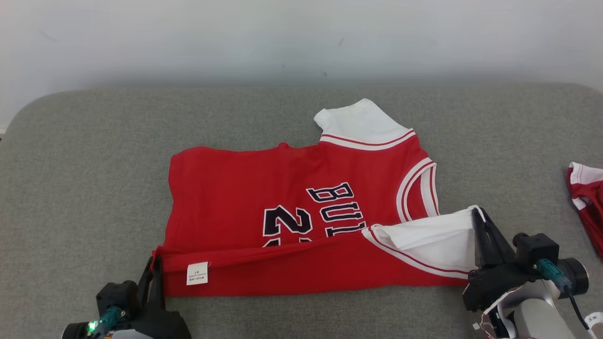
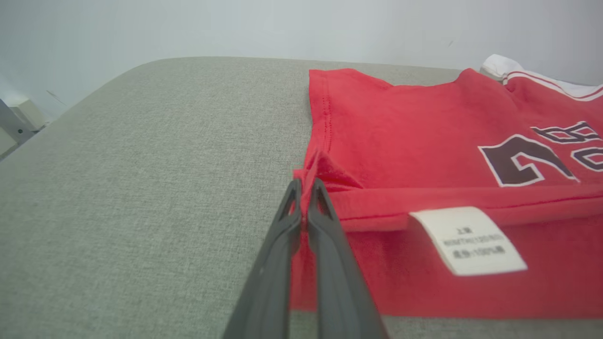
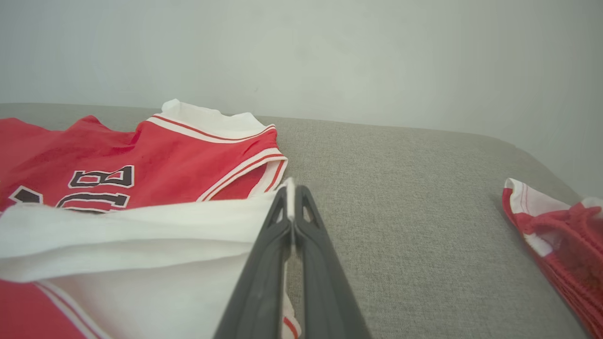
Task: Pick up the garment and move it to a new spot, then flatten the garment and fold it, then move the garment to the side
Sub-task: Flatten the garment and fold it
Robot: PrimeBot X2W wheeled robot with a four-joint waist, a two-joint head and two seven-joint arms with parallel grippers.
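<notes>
left gripper [image 1: 155, 266] sits at the lower left of the head view, its two dark fingers pinched together and pointing up. right gripper [image 1: 479, 217] at the lower right, fingers likewise pinched tight, leaning up-left from its pale forearm [image 1: 534, 318]

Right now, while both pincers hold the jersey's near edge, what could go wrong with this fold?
1. The right pincer grips just the tip of the white shoulder panel; that thin hold might slip when pulled.
2. The left pincer pinches a small bunch of red hem; the jersey may fold with a crease there.
3. The other red and white garment lies close on the right; a wide swing could drag it.
</notes>
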